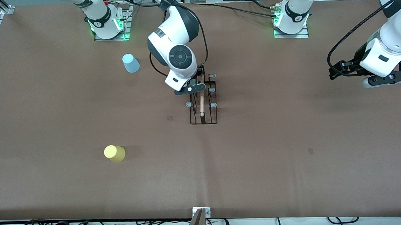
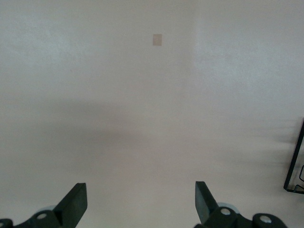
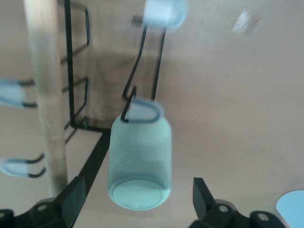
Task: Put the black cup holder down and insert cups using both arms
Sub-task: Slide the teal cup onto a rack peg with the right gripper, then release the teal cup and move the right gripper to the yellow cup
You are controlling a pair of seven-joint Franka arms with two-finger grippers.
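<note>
Fingers first: the right gripper (image 3: 135,199) has its two black, wedge-shaped fingers (image 3: 73,197) spread apart, released, with a pale grey-green plastic tumbler (image 3: 140,164) hanging between them but touching neither, as far as the soft wrist picture lets me judge. That cup sits mouth-down over a pale grey-blue peg tip (image 3: 142,110), its flat round base facing the camera. The left gripper (image 2: 140,202) is spread wide too, its dark fingers holding nothing over bare table.

Now by size. The broad brown table (image 1: 290,149), matte and smooth, fills the front view. The right arm (image 1: 176,56), glossy white shells with dark grey joints, reaches in from its base to hang its gripper over the rack at mid-table. The left arm (image 1: 387,50) waits, hovering over its own end of the table.

The black cup holder (image 1: 203,109), a thin wire rack with a rectangular base frame, stands upright near the table's middle. A light wooden rod handle (image 1: 201,104), round and slim, runs along its top; the rounded, rubbery-looking peg tips (image 1: 213,105) stick out to either side.

A light blue tapered plastic cup (image 1: 130,63) stands mouth-down toward the right arm's end, farther from the front camera than the rack. A yellow plastic cup (image 1: 114,152) of the same plain shape lies nearer the front camera, well apart from both.
</note>
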